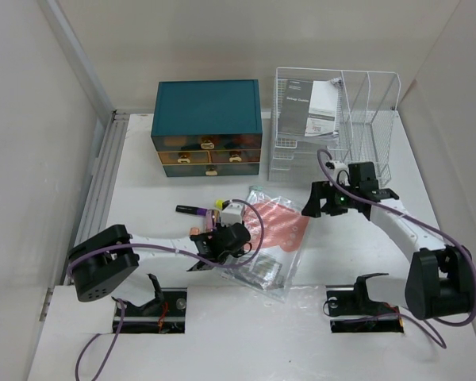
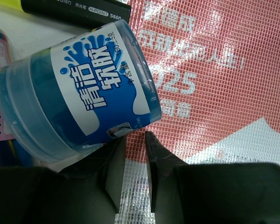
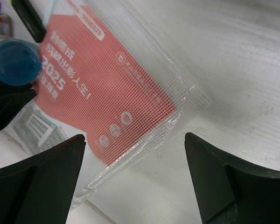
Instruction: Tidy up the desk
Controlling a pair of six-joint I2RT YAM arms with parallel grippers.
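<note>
The white desk (image 1: 143,194) carries a red mesh pouch (image 1: 278,226) at its middle. A blue gel jar (image 1: 232,213) with a white and blue label lies on its side at the pouch's left edge, next to a black marker (image 1: 192,209). My left gripper (image 1: 234,232) hovers low over the pouch (image 2: 214,70), jaws only narrowly apart and empty, with the jar (image 2: 79,98) just past its left finger (image 2: 114,172). My right gripper (image 1: 316,205) is wide open and empty above the pouch's right corner (image 3: 98,79) and bare desk (image 3: 224,56). The jar (image 3: 15,60) shows at far left there.
A teal drawer box (image 1: 209,127) stands at the back left. A white wire rack (image 1: 357,119) holding a booklet (image 1: 321,107) stands at the back right. The pouch is clear below its red part. Small pink and yellow items (image 2: 0,116) lie beside the jar.
</note>
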